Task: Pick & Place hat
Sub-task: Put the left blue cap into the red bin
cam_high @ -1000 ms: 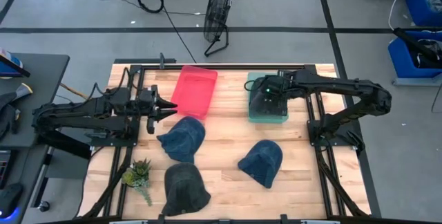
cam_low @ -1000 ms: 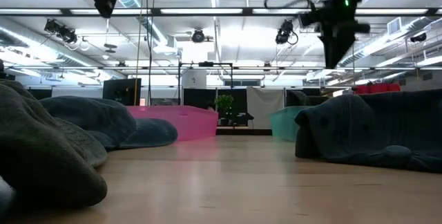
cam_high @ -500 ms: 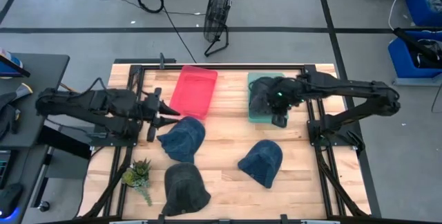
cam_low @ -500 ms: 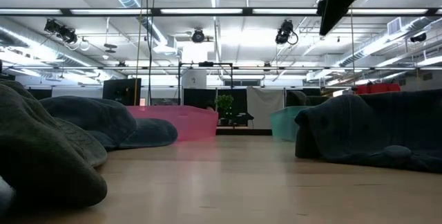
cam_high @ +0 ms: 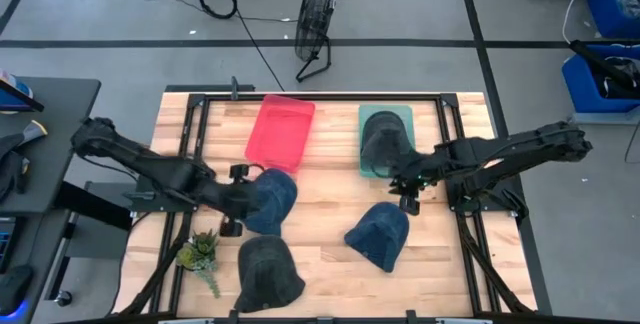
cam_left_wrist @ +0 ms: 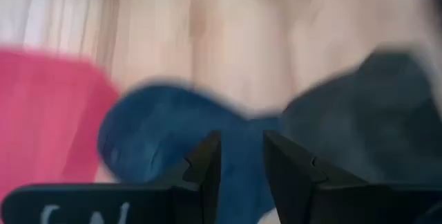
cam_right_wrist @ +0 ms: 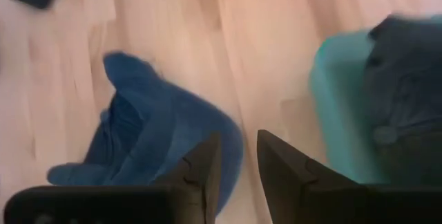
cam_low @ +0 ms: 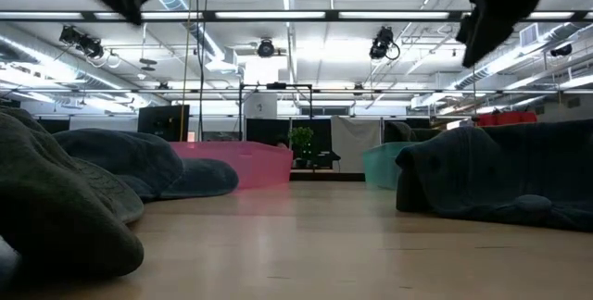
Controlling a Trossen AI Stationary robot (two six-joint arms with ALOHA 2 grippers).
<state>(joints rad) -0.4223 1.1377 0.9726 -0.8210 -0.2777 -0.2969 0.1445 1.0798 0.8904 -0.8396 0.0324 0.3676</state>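
Four hats show in the high view. A blue hat (cam_high: 270, 200) lies left of centre, a second blue hat (cam_high: 380, 234) right of centre, a dark hat (cam_high: 268, 272) at the near edge, and another dark hat (cam_high: 383, 142) sits inside the teal bin (cam_high: 402, 116). My left gripper (cam_high: 237, 204) hovers at the left rim of the first blue hat (cam_left_wrist: 166, 127), fingers a little apart (cam_left_wrist: 242, 141). My right gripper (cam_high: 408, 192) hangs between the teal bin and the second blue hat (cam_right_wrist: 159, 134), also narrowly open (cam_right_wrist: 238, 141).
A red bin (cam_high: 281, 131) stands at the far side beside the teal bin. A small potted plant (cam_high: 200, 252) sits at the near left corner. Bare wood lies in the middle of the table (cam_high: 325, 189). Both arms hang high in the low view (cam_low: 491, 13).
My left gripper swung from beside the red bin toward the near edge, ending at the left blue hat's rim. My right gripper left the teal bin and moved toward the near edge, toward the right blue hat. The dark hat stayed in the teal bin.
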